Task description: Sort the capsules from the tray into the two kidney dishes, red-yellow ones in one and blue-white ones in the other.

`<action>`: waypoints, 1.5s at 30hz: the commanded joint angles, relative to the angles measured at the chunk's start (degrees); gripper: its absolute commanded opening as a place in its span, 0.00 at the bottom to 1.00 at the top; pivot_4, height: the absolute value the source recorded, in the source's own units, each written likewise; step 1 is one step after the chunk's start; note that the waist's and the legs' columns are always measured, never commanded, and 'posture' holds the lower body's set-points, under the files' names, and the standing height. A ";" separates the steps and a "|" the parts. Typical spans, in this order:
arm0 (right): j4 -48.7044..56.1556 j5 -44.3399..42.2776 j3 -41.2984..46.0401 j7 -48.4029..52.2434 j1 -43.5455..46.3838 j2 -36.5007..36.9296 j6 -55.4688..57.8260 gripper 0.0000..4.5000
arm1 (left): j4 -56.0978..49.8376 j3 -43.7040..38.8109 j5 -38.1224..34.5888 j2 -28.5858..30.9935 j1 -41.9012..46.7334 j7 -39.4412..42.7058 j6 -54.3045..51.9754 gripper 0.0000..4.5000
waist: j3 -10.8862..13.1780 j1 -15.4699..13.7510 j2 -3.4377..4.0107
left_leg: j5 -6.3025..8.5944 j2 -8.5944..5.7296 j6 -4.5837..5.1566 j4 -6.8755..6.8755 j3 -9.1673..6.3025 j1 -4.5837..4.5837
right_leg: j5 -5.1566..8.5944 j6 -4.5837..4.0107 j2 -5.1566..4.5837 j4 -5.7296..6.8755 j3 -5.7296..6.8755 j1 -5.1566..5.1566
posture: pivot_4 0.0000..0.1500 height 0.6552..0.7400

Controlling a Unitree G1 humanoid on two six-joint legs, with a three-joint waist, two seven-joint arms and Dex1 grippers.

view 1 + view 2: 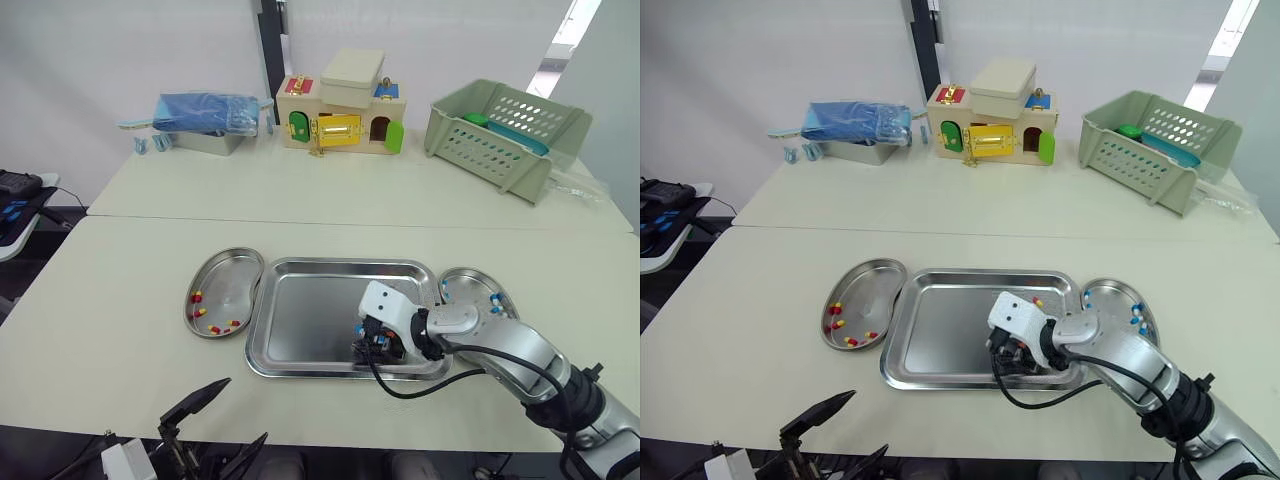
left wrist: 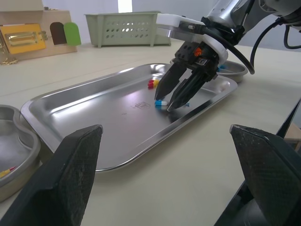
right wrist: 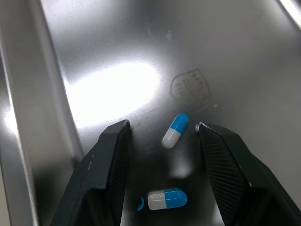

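Note:
A steel tray (image 1: pixel 300 330) lies between two kidney dishes. The left dish (image 1: pixel 232 268) holds several red-yellow capsules (image 1: pixel 197 297); the right dish (image 1: pixel 470 277) holds blue-white ones (image 1: pixel 494 300). My right gripper (image 3: pixel 162 127) is down in the tray's front right part, open, its fingertips on either side of a blue-white capsule (image 3: pixel 175 130). A second blue-white capsule (image 3: pixel 167 199) lies just beside it. A red-yellow capsule (image 2: pixel 153 84) rests further back in the tray. My left gripper (image 1: pixel 235 420) hangs open off the table's front edge, holding nothing.
On the far table stand a toy house box (image 1: pixel 340 115), a green basket (image 1: pixel 505 135) at the right and a blue bag on a tin (image 1: pixel 205 120) at the left. A cable (image 1: pixel 420 385) from my right wrist loops over the tray's front rim.

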State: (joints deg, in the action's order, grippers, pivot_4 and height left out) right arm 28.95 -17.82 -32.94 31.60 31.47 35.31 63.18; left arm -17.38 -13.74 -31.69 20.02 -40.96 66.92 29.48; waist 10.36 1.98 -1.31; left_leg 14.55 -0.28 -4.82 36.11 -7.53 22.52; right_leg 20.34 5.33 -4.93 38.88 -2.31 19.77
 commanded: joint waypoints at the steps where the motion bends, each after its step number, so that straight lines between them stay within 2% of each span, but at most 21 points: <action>1: 0.68 1.14 -0.83 0.62 -1.06 -0.03 -0.60 0.52 | -0.08 0.51 -1.04 0.25 -0.61 -0.05 1.40 1.00 | -0.02 0.00 0.00 | 0.00 0.00 0.00 0.00 -0.01 -0.01 | 0.00 0.00 0.00 0.00 0.00 0.00 | 1.00 1.00; 3: 0.73 1.56 -0.66 0.68 -1.31 -0.33 -0.52 0.44 | -0.16 0.49 -1.09 0.29 -0.52 -0.41 1.30 1.00 | -0.03 0.02 0.00 | 0.00 0.00 0.00 0.00 0.00 -0.01 | 0.00 0.00 0.00 0.00 0.00 -0.01 | 1.00 1.00; 10: 0.50 2.14 -0.41 0.91 -1.70 -0.85 -0.68 0.03 | -0.18 0.44 -1.23 0.71 -0.18 -0.41 1.37 1.00 | -0.03 0.02 0.00 | 0.00 0.00 0.00 0.00 -0.01 -0.01 | 0.00 0.00 0.00 0.00 0.00 -0.01 | 1.00 1.00; 11: 0.42 1.98 0.12 0.86 -1.98 -1.18 -0.70 0.01 | -0.35 0.52 -1.37 0.83 -0.10 -0.35 1.18 1.00 | -0.03 0.02 0.00 | 0.00 0.00 0.00 0.00 -0.01 -0.01 | 0.00 0.00 0.00 0.00 0.00 -0.01 | 1.00 1.00; 18: 3.23 -0.86 7.91 4.33 -5.19 -0.70 -7.03 0.01 | -0.62 1.47 -2.52 2.86 1.09 1.43 0.63 1.00 | -0.03 -0.09 0.01 | 0.00 0.00 0.00 0.00 -0.01 0.01 | 0.00 0.00 0.00 0.00 0.00 -0.01 | 1.00 1.00; 21: 5.72 -2.53 13.10 8.43 -8.36 2.59 -12.44 0.01 | -0.63 2.09 -3.33 3.71 2.10 2.33 0.84 1.00 | -0.02 -0.13 0.01 | 0.00 -0.02 0.00 0.00 0.00 0.04 | 0.00 0.00 -0.01 -0.02 0.00 -0.01 | 1.00 1.00; 25: 8.33 -6.30 24.64 14.41 -15.09 9.60 -17.11 0.01 | 0.07 4.35 -3.79 5.22 3.82 5.44 0.92 1.00 | -0.02 -0.31 0.01 | 0.00 -0.02 0.00 0.00 -0.02 0.04 | 0.00 0.00 -0.01 -0.03 0.05 -0.05 | 1.00 1.00; 29: 7.23 -5.96 34.28 17.92 -23.24 16.20 -22.18 0.01 | 1.61 6.34 -4.57 6.25 5.63 8.93 1.51 1.00 | -0.02 -0.28 0.02 | 0.00 -0.01 0.01 0.00 0.00 -0.01 | 0.00 0.00 -0.01 -0.05 0.06 -0.10 | 1.00 1.00; 32: 5.14 -6.15 40.07 19.17 -28.01 18.28 -24.69 0.01 | 2.57 7.29 -4.91 6.59 7.36 11.05 2.43 1.00 | -0.02 -0.02 0.02 | 0.00 0.01 0.01 0.00 0.04 -0.07 | 0.00 0.00 0.01 -0.02 0.02 -0.14 | 1.00 1.00; 37: 1.61 -4.23 44.70 20.17 -33.22 20.23 -28.31 0.01 | 3.62 7.77 -5.17 6.62 9.23 12.24 2.21 1.00 | -0.03 -0.08 0.03 | 0.00 0.00 0.01 -0.01 0.07 -0.18 | 0.00 0.00 0.01 -0.02 -0.02 -0.24 | 1.00 1.00; 45: -2.58 -1.25 44.76 20.99 -35.04 22.29 -30.57 0.01 | 3.46 7.65 -5.48 6.15 9.36 12.30 1.85 1.00 | -0.03 -0.09 0.04 | 0.00 0.00 0.01 0.00 0.09 -0.20 | 0.00 0.00 0.00 -0.02 -0.04 -0.27 | 1.00 1.00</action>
State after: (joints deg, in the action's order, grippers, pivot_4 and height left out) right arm 26.21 -19.35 10.21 52.20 -3.50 56.34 33.84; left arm -13.02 -6.42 -36.05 26.21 -31.10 79.34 30.75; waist 10.33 1.90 -1.28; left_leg 14.55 -0.27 -4.81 36.11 -7.44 22.32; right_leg 20.34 5.33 -4.93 38.86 -2.34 19.50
